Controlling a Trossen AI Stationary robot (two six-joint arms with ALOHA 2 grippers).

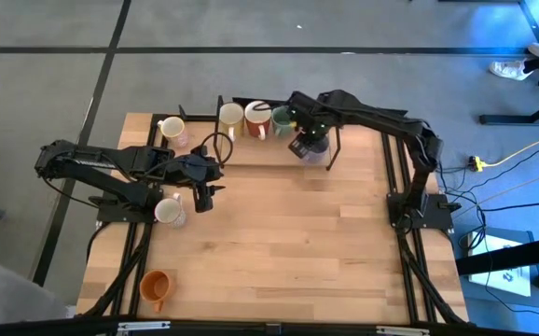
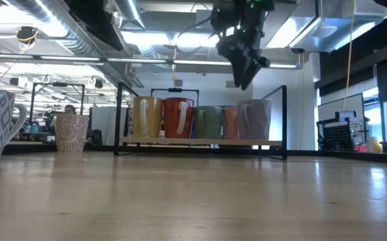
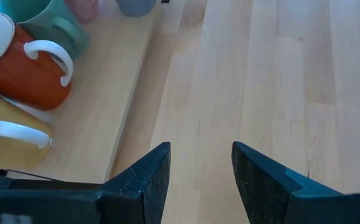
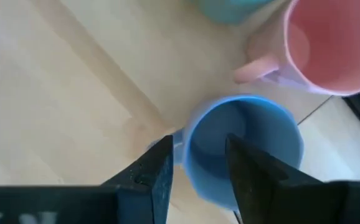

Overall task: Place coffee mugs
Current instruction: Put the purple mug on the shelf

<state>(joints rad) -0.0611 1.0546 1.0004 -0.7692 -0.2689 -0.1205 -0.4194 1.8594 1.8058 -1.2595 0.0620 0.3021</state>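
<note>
I count eight coffee mugs (image 1: 230,118) on the bench (image 1: 288,243). My right claw (image 4: 197,163), narrowly parted, hangs above the blue-lined mug (image 4: 245,152); my left claw (image 3: 200,167) gapes empty.

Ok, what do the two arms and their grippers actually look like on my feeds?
Both arms are black, jointed, with black cables along them. The left gripper has two flat, wedge-shaped matte black fingers; the right gripper has the same pair. A green light shows near the right arm's wrist.
</note>
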